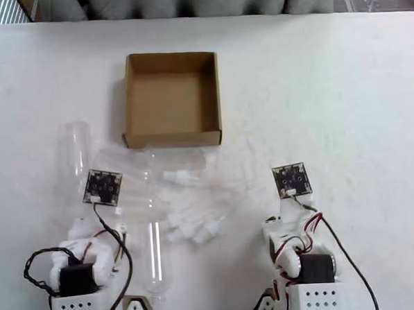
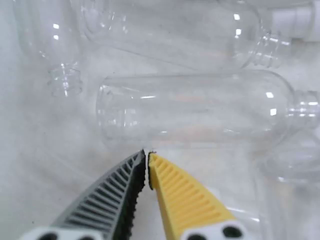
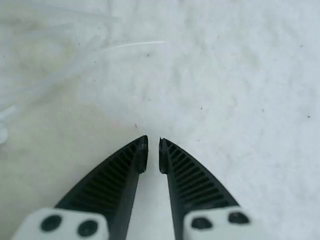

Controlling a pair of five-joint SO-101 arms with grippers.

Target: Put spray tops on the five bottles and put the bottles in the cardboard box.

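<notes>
Bottles (image 2: 195, 110) lie capless on the counter (image 1: 342, 85). The left gripper (image 2: 147, 155) and right gripper (image 3: 153, 150) have fingers (image 3: 192, 185) pinched together, empty, and should open wide first.

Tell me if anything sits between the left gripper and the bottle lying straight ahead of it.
Nothing visible does. The left gripper's closed tips sit right at the side of the clear bottle lying on the table; whether they touch, I cannot tell.
</notes>
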